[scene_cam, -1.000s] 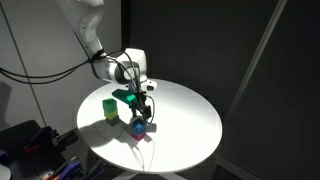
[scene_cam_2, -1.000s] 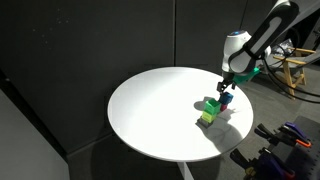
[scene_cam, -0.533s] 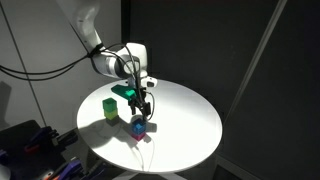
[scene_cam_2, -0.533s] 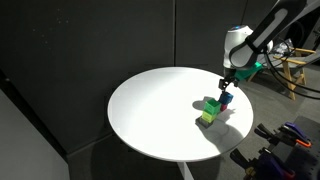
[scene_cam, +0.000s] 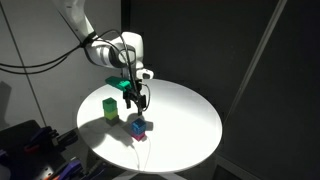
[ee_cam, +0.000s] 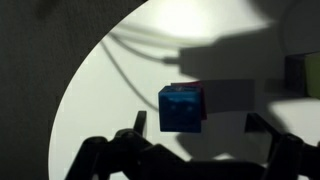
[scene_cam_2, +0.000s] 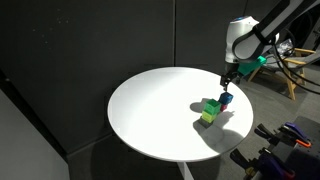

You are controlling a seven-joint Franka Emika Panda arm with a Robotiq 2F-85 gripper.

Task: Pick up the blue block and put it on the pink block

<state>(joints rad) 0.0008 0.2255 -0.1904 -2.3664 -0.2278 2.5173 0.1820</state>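
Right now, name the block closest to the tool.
The blue block, sitting atop the pink block directly beneath the open tool; the yellow and green cubes stand farther off.

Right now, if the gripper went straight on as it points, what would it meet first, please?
Probably the blue block, stacked on the pink block beneath the open gripper; depth is hard to judge.

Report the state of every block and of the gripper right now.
blue block: sits on top of the pink block, not held.
pink block: on the table, under the blue block.
green cube: on the yellow cube, apart from the stack.
gripper: fingers open, empty, above the stack.
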